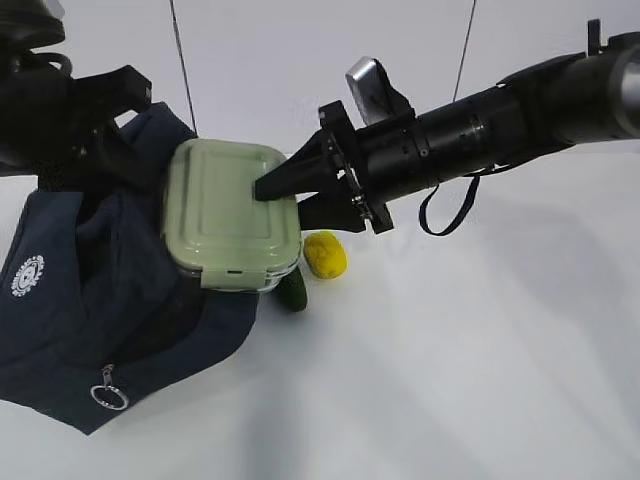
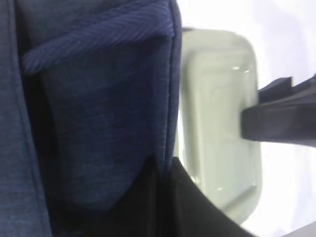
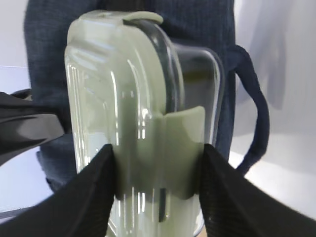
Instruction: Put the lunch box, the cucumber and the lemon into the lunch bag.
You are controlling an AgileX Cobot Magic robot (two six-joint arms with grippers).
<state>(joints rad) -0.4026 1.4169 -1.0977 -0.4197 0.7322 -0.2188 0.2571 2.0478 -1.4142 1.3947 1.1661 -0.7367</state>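
My right gripper (image 1: 278, 188) is shut on the lunch box (image 1: 228, 215), gripping its short end across the sage-green lid and clear base. It holds the box lifted and tilted at the mouth of the navy lunch bag (image 1: 95, 300). In the right wrist view the lunch box (image 3: 133, 98) stands between my fingers (image 3: 94, 197). My left gripper (image 1: 130, 150) holds up the bag's upper edge (image 2: 170, 98); its jaws look shut on the fabric. The lemon (image 1: 325, 254) lies on the table beside the box. Only one end of the cucumber (image 1: 293, 290) shows under the box.
The bag's ring pull (image 1: 110, 397) and round white logo (image 1: 27, 275) face the front left. A strap handle (image 3: 256, 123) hangs beside the bag. The white table (image 1: 470, 370) stretches to the right and front.
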